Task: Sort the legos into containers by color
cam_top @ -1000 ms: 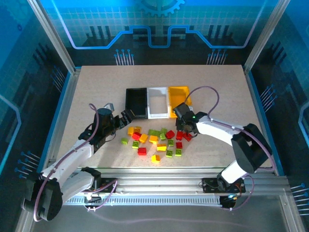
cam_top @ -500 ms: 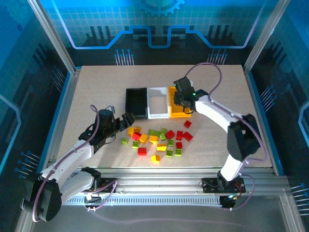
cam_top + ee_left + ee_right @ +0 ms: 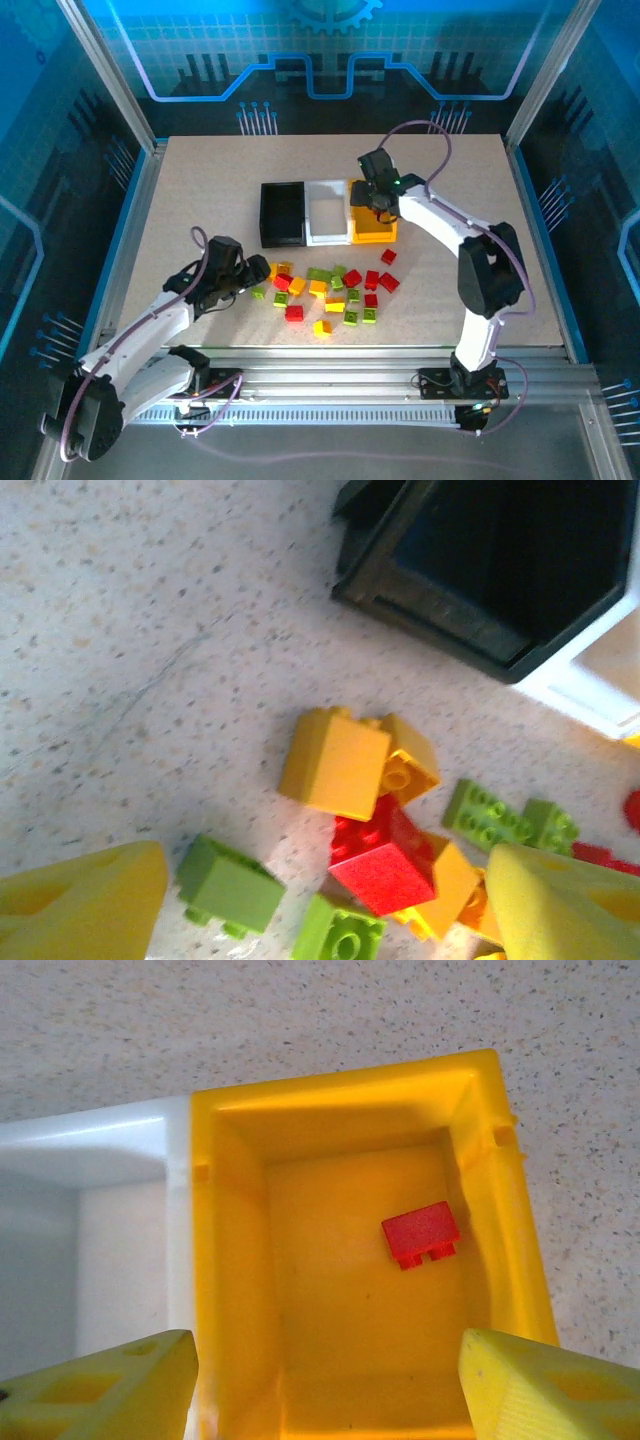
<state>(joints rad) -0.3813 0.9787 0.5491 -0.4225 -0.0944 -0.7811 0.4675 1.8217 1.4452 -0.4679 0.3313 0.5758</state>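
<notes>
The legos [image 3: 320, 290] lie scattered in red, yellow-orange and lime green in front of the containers. The black bin [image 3: 283, 213], white bin [image 3: 328, 210] and yellow bin [image 3: 375, 236] stand side by side. My left gripper [image 3: 256, 272] is low at the pile's left edge and open. In the left wrist view its jaws [image 3: 330, 885] straddle a green brick [image 3: 230, 885], a lime brick [image 3: 340, 938] and a red brick [image 3: 385, 858]. My right gripper [image 3: 378, 197] hovers open and empty over the yellow bin [image 3: 230, 1260]. A red brick [image 3: 420, 1233] lies inside that bin.
The black bin's corner [image 3: 470, 630] is just beyond the left gripper. The white bin [image 3: 100, 1220] touches the yellow bin's left wall. Bare tabletop [image 3: 200, 190] extends left of and behind the bins. Blue enclosure walls [image 3: 130, 200] border the table.
The right gripper carried a red brick from the pile to above the yellow bin and opened; the brick now lies inside. The left gripper dropped toward the pile's left edge, its jaws narrowing somewhat.
</notes>
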